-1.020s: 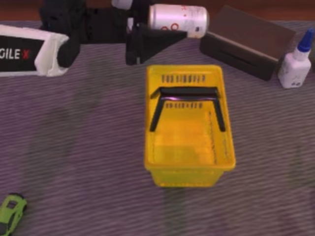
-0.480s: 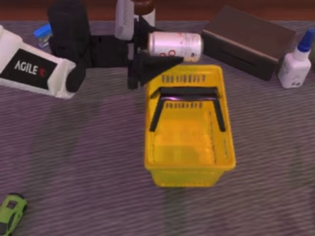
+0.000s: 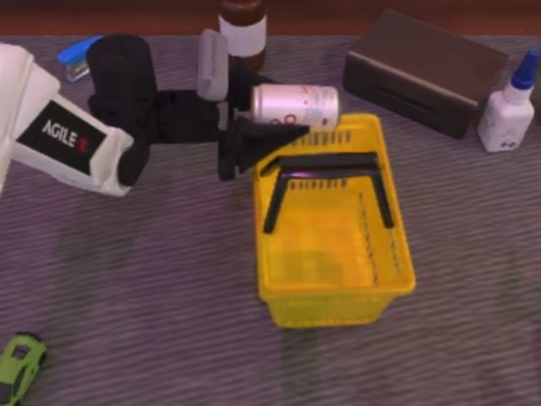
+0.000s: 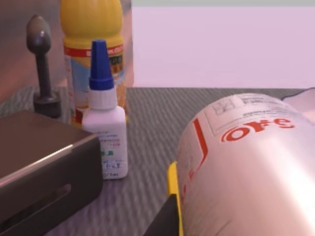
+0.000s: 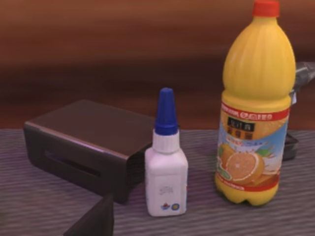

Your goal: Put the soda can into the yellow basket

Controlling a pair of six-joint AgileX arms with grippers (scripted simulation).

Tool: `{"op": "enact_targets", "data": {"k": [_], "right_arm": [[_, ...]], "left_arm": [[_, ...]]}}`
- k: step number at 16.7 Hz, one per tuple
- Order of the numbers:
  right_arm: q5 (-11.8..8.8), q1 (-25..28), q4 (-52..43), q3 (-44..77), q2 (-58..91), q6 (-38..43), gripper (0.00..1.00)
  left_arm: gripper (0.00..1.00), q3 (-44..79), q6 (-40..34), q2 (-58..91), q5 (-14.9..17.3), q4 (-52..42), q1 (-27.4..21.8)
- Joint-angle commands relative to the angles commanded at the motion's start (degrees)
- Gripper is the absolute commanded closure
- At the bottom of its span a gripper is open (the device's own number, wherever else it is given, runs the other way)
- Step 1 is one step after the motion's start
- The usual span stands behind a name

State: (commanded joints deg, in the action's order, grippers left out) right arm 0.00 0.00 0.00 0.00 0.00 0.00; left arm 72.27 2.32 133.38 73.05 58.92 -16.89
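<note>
Top view: the left arm [image 3: 68,139] reaches in from the left across the far part of the bench [image 3: 127,279]; its end effector [image 3: 275,135] is clamped on the can [image 3: 296,106], which lies on its side in the grip, held over the far rim of the basket [image 3: 334,292], near that rim's left corner; the basket stands at the middle of the bench with its black handles [image 3: 325,165] folded across its far half; behind the can a brown bottle [image 3: 243,30] stands at the far edge, with a grey part of the left end effector just to its left; a blue item [image 3: 78,52] shows at the far left beside the arm; a dark box [image 3: 423,72] lies to the right of the can, and a glue bottle [image 3: 505,106] stands near the right edge; a green toy car [image 3: 19,365] sits at the near left corner; the right arm is outside this view.

Left wrist view: the can [image 4: 246,167] fills the near side, red markings on its white wall, with the yellow basket rim [image 4: 173,196] just below it; farther off stand the glue bottle [image 4: 104,118], the dark box [image 4: 44,167], a juice bottle [image 4: 93,54] and a dark knobbed post [image 4: 42,69].

Right wrist view: the dark box [image 5: 83,142], the glue bottle [image 5: 166,162] and the juice bottle [image 5: 253,108] stand on the bench; the right end effector's state cannot be told.
</note>
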Motion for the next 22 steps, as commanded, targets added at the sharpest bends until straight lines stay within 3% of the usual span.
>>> {"op": "enact_targets", "data": {"k": [13, 22], "right_arm": [[0.0, 0.0, 0.0, 0.0, 0.0, 0.0, 0.00], [0.0, 0.0, 0.0, 0.0, 0.0, 0.0, 0.00]], "left_arm": [[0.02, 0.0, 0.0, 0.0, 0.0, 0.0, 0.0], [0.00, 0.1, 0.0, -0.2, -0.1, -0.1, -0.2]]}}
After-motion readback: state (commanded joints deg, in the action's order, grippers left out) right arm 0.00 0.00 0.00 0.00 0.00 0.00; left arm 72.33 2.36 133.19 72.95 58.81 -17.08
